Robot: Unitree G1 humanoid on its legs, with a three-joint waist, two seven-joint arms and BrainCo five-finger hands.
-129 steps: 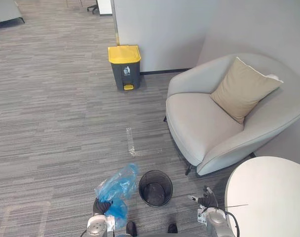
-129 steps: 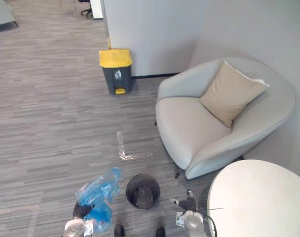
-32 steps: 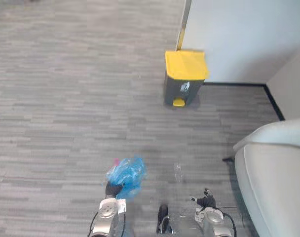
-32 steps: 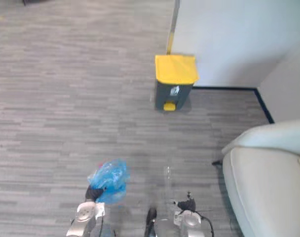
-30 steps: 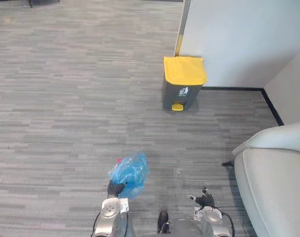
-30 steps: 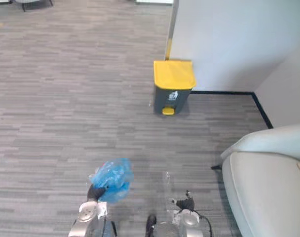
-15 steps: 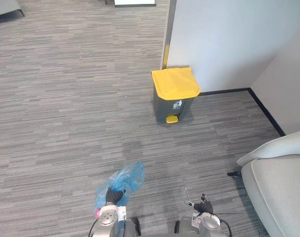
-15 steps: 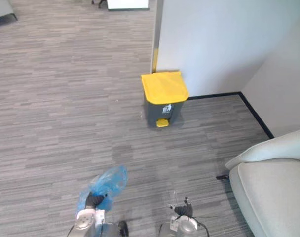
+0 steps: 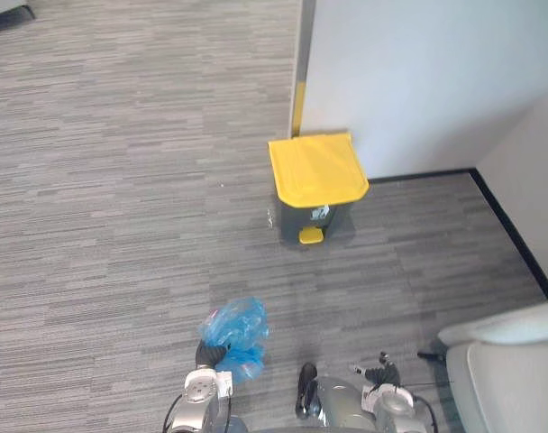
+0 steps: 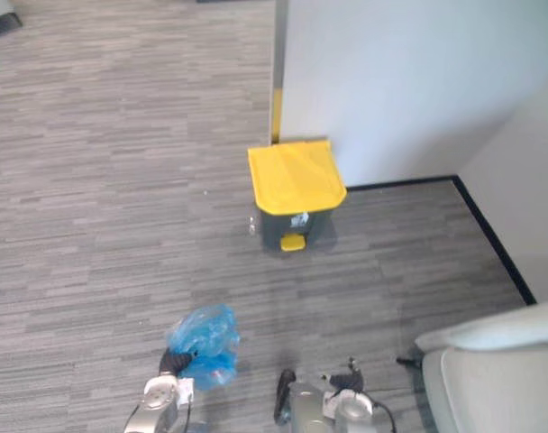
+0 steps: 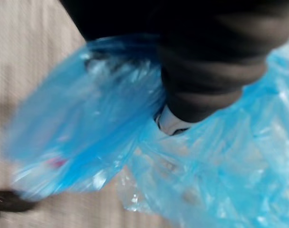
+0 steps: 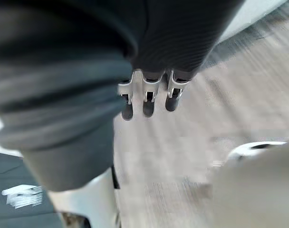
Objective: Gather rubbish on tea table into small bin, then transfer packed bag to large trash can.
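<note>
A crumpled blue plastic bag (image 9: 235,328) with rubbish in it hangs above the grey carpet at the lower left, and my left hand (image 9: 211,354) is shut on its neck. In the left wrist view the blue bag (image 11: 82,142) bulges around the hand's dark cover (image 11: 206,71), and a pink scrap shows through the film. The large trash can (image 9: 317,176), dark grey with a yellow lid that is down and a yellow pedal, stands ahead against the white wall. My right hand (image 9: 380,373) hangs low at the right, its fingers (image 12: 147,102) straight and holding nothing.
A white wall (image 9: 418,72) with a black baseboard runs behind the can, and a yellow strip marks its corner (image 9: 297,108). The edge of a pale grey armchair (image 9: 508,370) fills the lower right corner. Open carpet stretches left and ahead.
The camera has moved: the trash can now looks nearer and larger, and the armchair has slid toward the lower right corner. The blue bag stays in my left hand.
</note>
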